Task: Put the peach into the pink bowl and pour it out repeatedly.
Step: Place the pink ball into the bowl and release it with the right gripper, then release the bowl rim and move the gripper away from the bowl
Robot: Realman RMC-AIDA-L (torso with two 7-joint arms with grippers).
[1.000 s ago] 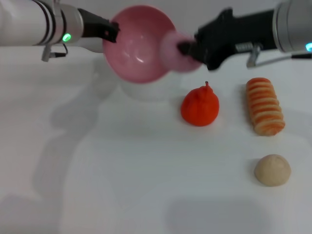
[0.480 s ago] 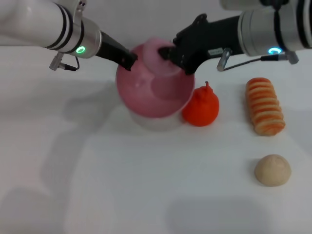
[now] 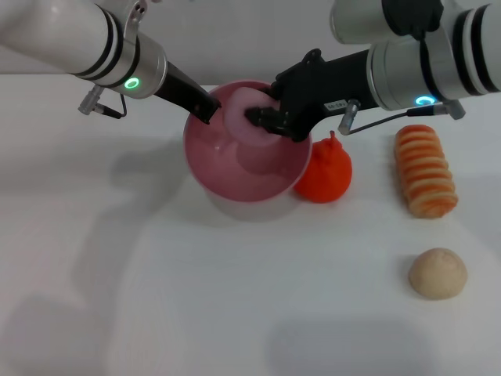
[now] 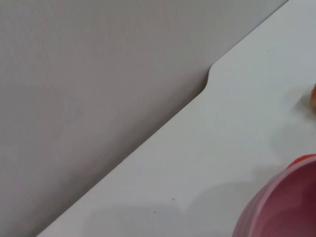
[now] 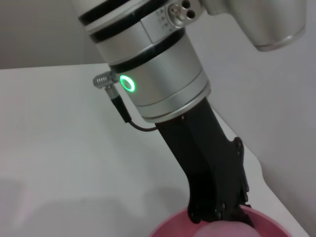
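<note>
The pink bowl (image 3: 250, 168) sits upright, low over the white table, at mid-back. My left gripper (image 3: 205, 106) is shut on its far left rim. My right gripper (image 3: 266, 119) is opening to let go of the pale pink peach (image 3: 239, 113) inside the bowl's mouth, near the back wall. In the right wrist view the left gripper (image 5: 217, 202) clamps the bowl's rim (image 5: 170, 226), and the top of the peach (image 5: 222, 231) shows just below it. The left wrist view shows mostly the table and the grey wall, with a piece of the bowl's wall (image 4: 289, 207).
A red-orange pear-shaped fruit (image 3: 321, 174) stands against the bowl's right side. A striped orange bread roll (image 3: 425, 170) lies further right. A beige rough ball (image 3: 437, 272) sits at front right. The table's far edge (image 4: 207, 86) meets a grey wall.
The left gripper brought the bowl down from a raised, tilted pose to upright near the table. The right gripper carried the peach left and down into the bowl.
</note>
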